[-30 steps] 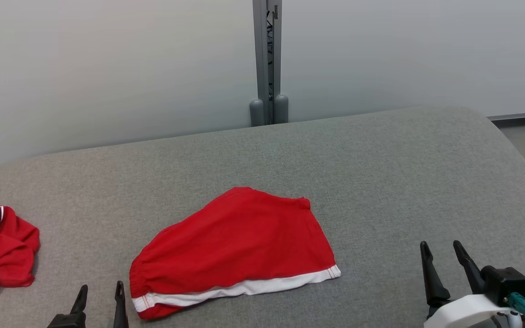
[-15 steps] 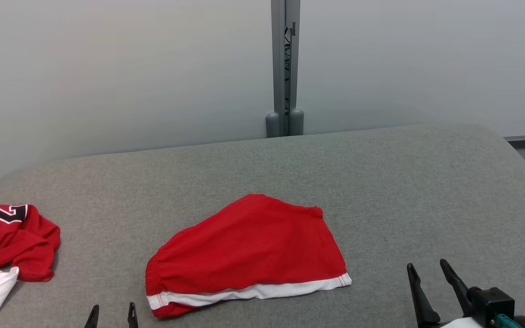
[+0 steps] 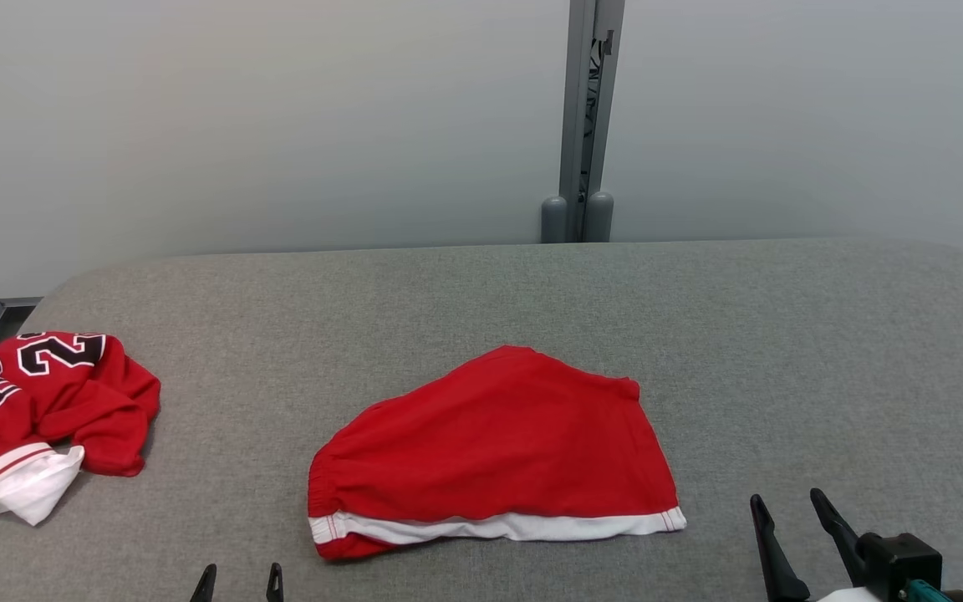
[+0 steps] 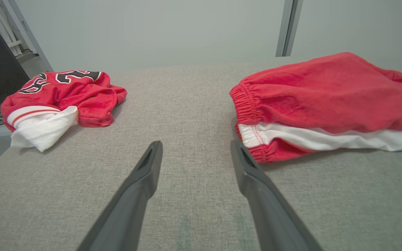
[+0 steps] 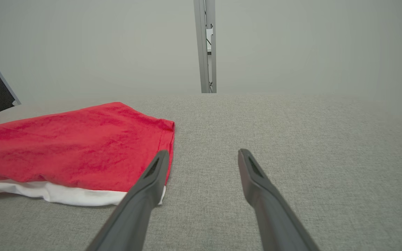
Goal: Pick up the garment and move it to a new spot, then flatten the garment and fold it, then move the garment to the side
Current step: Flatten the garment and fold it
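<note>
We face a grey surface (image 3: 782, 334) under a pale wall (image 3: 281, 125), red shorts (image 3: 498, 443) midway; left gripper (image 3: 242, 572) and right gripper (image 3: 785, 498) fingers (image 5: 257, 181) wide, empty.

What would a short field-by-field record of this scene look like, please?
surface: grey table, fabric-covered
main garment: red shorts with white trim, lying flat mid-table
other garment: red jersey, crumpled near the table's left edge
left gripper: open, holding nothing, near the shorts' waistband end
right gripper: open, holding nothing, by the shorts' right end
background: grey post against a pale wall
</note>
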{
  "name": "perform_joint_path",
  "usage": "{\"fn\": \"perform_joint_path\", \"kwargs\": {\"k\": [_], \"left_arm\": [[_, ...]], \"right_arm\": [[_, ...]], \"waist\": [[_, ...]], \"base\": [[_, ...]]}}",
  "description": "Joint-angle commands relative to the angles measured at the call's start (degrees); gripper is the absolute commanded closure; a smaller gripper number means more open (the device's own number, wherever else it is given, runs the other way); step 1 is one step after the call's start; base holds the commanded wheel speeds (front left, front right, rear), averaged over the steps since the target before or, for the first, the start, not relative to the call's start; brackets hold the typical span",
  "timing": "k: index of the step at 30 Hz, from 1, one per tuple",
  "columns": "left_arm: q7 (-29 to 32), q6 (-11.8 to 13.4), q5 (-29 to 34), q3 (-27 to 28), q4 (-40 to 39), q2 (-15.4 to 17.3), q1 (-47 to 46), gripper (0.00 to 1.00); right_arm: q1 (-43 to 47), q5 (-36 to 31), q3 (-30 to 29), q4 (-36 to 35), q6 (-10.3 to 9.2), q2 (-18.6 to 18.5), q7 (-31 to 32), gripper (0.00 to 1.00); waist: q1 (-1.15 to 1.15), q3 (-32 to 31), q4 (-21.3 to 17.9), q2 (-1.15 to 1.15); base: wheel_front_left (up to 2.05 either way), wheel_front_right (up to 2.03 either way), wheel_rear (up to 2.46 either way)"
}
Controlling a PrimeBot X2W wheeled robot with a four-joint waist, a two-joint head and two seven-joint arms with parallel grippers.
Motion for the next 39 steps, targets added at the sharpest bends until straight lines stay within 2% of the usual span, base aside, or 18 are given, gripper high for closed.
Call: {"fn": "perform_joint_path", "kwargs": {"k": [1, 7, 18, 27, 39], "left_arm": [[0.0, -0.1, -0.3, -0.2, 0.0, 0.2, -1.2, 0.0], [0.0, -1.0, -0.7, -2.3, 0.2, 0.2, -2.2, 0.0], [0.0, -2.9, -5.7, -8.2, 2.3, 0.2, -5.7, 0.0], [0.0, -4.6, -9.5, -9.6, 2.7, 0.2, -8.7, 0.0], [0.0, -5.2, -12.1, -9.9, 4.2, 0.2, -11.3, 0.0]], "right_arm": [[-0.8, 0.0, 0.1, 0.2, -0.02, -0.4, 0.0, 0.0], [-1.4, 0.1, 1.8, 2.0, -0.02, -0.4, 0.0, 0.0], [-5.1, 0.0, 6.3, 7.0, -0.02, -0.4, 0.0, 0.0], [-7.1, -0.3, 7.6, 7.9, -0.02, -0.4, 0.0, 0.0], [-8.2, -0.5, 8.4, 7.6, -0.02, -0.4, 0.0, 0.0]], "waist": [[0.0, 0.1, 0.1, 0.0], [0.0, 1.5, 0.3, 0.0], [0.0, 6.3, 1.3, 0.0], [0.0, 8.9, 1.4, 0.0], [0.0, 11.3, 0.7, 0.0]], "base": [[0.0, 0.0, 0.0], [0.0, 0.0, 0.0], [0.0, 0.0, 0.0], [0.0, 0.0, 0.0], [0.0, 0.0, 0.0]]}}
